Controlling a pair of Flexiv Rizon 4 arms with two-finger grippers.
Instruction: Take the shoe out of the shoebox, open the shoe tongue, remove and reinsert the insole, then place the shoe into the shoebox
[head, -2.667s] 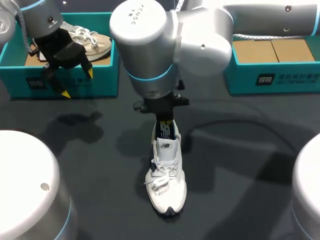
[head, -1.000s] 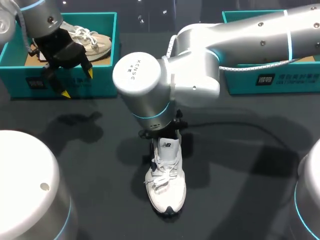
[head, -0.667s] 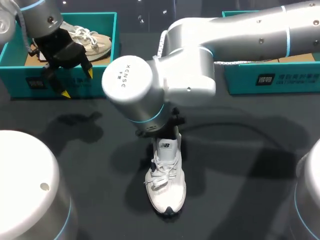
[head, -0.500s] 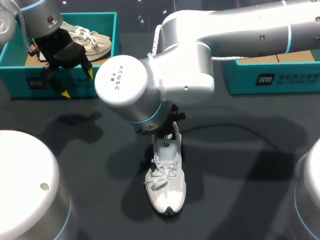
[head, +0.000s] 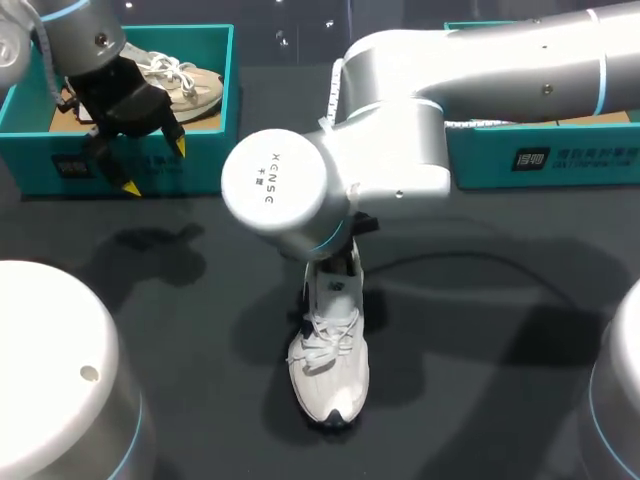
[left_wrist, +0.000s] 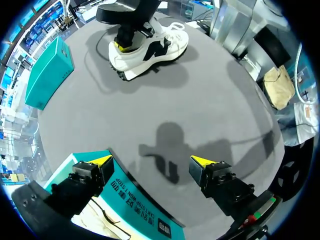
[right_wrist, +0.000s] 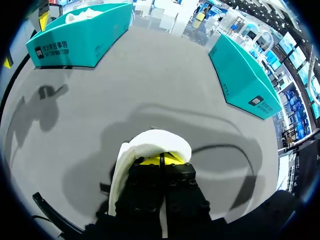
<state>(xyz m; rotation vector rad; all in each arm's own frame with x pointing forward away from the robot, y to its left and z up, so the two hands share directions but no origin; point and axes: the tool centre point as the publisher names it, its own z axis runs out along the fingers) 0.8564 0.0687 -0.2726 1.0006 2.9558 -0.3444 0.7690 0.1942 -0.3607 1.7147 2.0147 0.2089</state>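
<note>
The white shoe (head: 330, 365) lies on the dark table, toe toward the near edge. My right arm reaches across from the right, and its wrist hides the gripper above the shoe's heel opening. In the right wrist view my right gripper (right_wrist: 161, 160) is shut, its yellow tips together inside the shoe (right_wrist: 150, 140), whose white collar curves around them. Nothing shows pinched between the fingers. My left gripper (head: 155, 166) hangs open and empty over the front wall of the left shoebox (head: 215, 150). From the left wrist, the gripper (left_wrist: 151, 161) looks toward the shoe (left_wrist: 155, 47).
A beige shoe (head: 185, 85) lies in the left teal shoebox. The second teal shoebox (head: 560, 160) stands at the back right, its cardboard floor showing. Both boxes (right_wrist: 75, 42) (right_wrist: 242, 75) lie beyond the shoe in the right wrist view.
My right arm's wrist swung left, then back right over the shoe's heel, ending lower in the opening. The shoe shifted slightly. The left arm has not moved.
</note>
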